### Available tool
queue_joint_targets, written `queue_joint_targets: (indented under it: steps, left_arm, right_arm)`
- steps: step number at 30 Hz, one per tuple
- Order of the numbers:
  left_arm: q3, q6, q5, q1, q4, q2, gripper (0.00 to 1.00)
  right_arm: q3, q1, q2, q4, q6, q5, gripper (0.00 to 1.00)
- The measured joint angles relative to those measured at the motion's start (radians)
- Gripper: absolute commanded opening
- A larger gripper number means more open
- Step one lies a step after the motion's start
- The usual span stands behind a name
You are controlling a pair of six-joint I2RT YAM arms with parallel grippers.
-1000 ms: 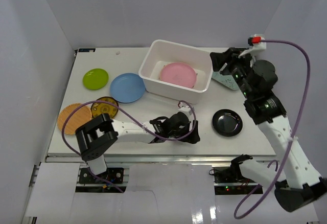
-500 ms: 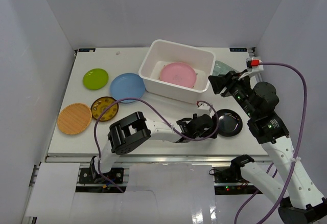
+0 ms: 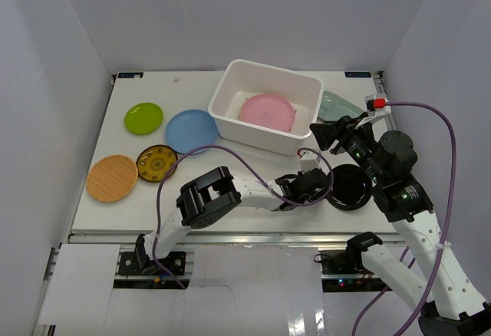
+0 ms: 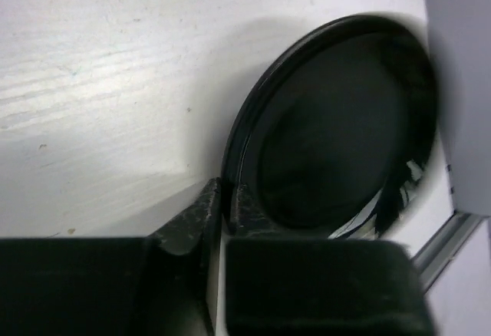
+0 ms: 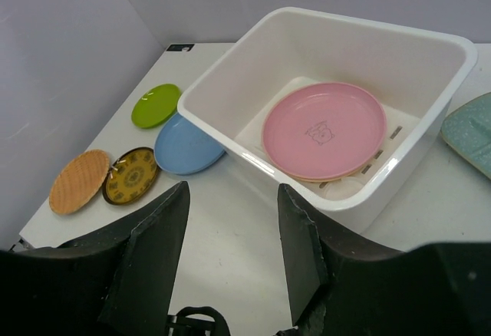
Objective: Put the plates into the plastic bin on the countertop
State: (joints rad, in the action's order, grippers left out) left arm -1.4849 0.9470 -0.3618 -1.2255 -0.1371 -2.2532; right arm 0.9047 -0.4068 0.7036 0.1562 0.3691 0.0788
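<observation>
Your left jaws are clenched on the nine o'clock rim of the black plate (image 3: 351, 188) on the counter (image 3: 192, 83). The plastic bin (image 3: 257, 138) lies around ten-thirty from it, and your right jaws hang released.

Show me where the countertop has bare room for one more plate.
Bare: the back-left corner, behind the lime green plate and left of the plastic bin; the strip between the blue plate and the left arm, under a cable. Crowded: the right side, where the left pincer grips the black plate by the right pincer.
</observation>
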Motion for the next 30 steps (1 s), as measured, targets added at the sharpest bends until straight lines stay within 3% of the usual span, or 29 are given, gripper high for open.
queue_joint_targets:
  steps: [1,7,15,26,30]
  left_arm:
    - [0.000,0.008,0.000,0.001,-0.011,-0.004,0.00]
    - [0.018,0.014,-0.013,0.005,-0.052,0.001,0.00]
    - [0.224,-0.048,-0.001,0.005,-0.107,0.153,0.00]
    - [0.491,-0.172,0.091,0.018,-0.039,0.586,0.00]
    - [0.494,-0.185,0.158,0.107,-0.047,0.776,0.00]
  right_arm:
    - [-0.003,0.000,-0.003,0.000,0.002,0.003,0.56]
    - [-0.004,0.000,-0.014,-0.002,0.016,0.013,0.56]
    - [-0.004,0.000,-0.025,-0.001,0.017,0.014,0.56]
    - [-0.004,0.000,-0.117,-0.001,-0.030,-0.187,0.55]
    - [-0.003,0.000,-0.140,-0.008,-0.038,-0.235,0.55]
